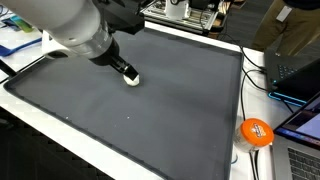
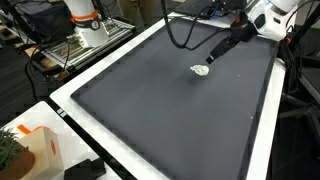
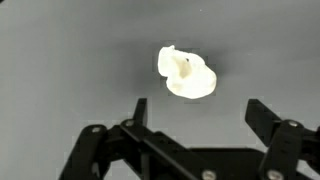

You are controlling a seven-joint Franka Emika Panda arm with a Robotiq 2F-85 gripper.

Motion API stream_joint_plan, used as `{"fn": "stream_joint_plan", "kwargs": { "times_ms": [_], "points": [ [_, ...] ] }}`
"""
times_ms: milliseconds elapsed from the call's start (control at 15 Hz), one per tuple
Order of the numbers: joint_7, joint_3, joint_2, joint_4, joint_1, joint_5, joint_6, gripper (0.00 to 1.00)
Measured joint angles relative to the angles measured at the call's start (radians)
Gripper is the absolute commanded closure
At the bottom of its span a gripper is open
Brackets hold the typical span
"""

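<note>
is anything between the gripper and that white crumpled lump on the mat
Nothing: in the wrist view only bare grey mat separates the open gripper from the white crumpled lump.

Robotics laboratory: a wide grey-matted counter (image 1: 150, 115) flanked by open laptops (image 1: 298, 62), trailing black cables (image 2: 183, 35) and a wire equipment rack (image 2: 85, 50).

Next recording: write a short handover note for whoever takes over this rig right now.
Gripper: open, holding nothing, hovering close over the white crumpled lump.
Things: the lump lies alone on the dark grey mat. In the wrist view it sits ahead of the fingers, not between them.
Done: the approach, no grasp yet.
Left: probably to centre the jaws over the lump, lower and close.
</note>
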Motion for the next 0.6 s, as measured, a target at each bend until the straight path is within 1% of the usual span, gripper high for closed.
{"fn": "stream_joint_plan", "kwargs": {
  "times_ms": [333, 600],
  "points": [
    [0.028, 0.0, -0.081, -0.109, -0.013, 0.026, 0.017, 0.0],
    [0.03, -0.001, -0.093, -0.128, -0.013, 0.027, 0.021, 0.0]
  ]
}}
